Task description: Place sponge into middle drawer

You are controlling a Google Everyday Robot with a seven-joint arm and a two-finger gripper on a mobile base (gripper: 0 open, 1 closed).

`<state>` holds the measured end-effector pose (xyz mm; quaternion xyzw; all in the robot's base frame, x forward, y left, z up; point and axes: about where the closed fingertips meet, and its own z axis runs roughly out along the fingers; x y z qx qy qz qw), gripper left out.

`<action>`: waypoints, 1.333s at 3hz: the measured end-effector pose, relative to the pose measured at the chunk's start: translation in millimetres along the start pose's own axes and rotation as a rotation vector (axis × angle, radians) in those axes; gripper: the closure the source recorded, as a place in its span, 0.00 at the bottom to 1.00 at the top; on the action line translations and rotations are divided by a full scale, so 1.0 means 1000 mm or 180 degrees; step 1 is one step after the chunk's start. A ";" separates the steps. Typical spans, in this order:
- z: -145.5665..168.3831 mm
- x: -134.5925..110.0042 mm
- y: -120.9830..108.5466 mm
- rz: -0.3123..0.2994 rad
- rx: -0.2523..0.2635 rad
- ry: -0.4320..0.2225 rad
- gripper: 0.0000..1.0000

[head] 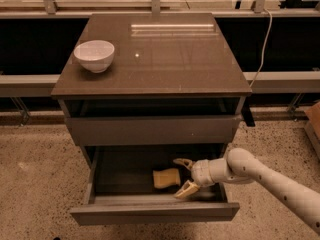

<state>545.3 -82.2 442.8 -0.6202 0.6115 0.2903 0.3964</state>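
The pale yellow sponge [166, 178] lies on the dark floor of the pulled-out middle drawer [152, 212], near its centre. My gripper [182, 176] is inside the drawer just right of the sponge, with its yellowish fingers [185, 190] spread apart and off the sponge. The white arm [260, 179] reaches in from the lower right.
A white bowl [94, 55] sits at the left of the brown cabinet top [160, 54]. The top drawer front [152, 129] overhangs the open drawer. A pale cable [262, 39] hangs at the right. A speckled floor surrounds the cabinet.
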 end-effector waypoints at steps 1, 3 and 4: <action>0.000 0.000 0.000 0.0000 -0.0001 -0.0001 0.00; -0.029 -0.073 0.015 -0.0143 -0.0054 -0.0342 0.06; -0.049 -0.082 0.021 -0.0183 0.0032 -0.0437 0.00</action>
